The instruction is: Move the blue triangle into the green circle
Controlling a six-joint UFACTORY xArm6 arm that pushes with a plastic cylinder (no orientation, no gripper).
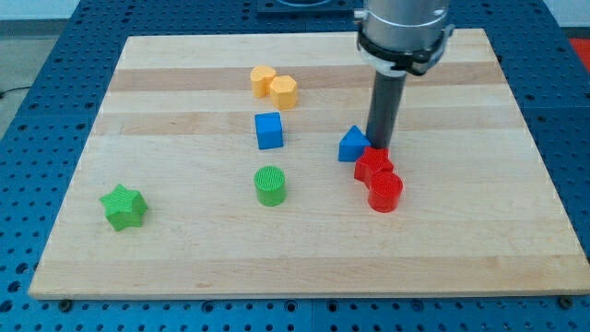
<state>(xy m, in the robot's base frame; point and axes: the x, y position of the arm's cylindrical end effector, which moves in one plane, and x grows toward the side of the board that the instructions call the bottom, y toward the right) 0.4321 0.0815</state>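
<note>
Our tip [379, 148] stands just right of the blue triangle [351, 145], touching or nearly so, red blocks [378, 178] crowding the near side. We carry no gripper, only this rod. The green circle [270, 185] lies to the left, nearer. We judge the triangle light, rigid, prone to pivot; push its right face squarely.

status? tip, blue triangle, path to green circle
My tip just right of blue triangle, apparently touching. Green circle lower left, apart. Nothing between; red blocks sit beside the tip.

One raised view looks down across the whole board [304, 258].
</note>
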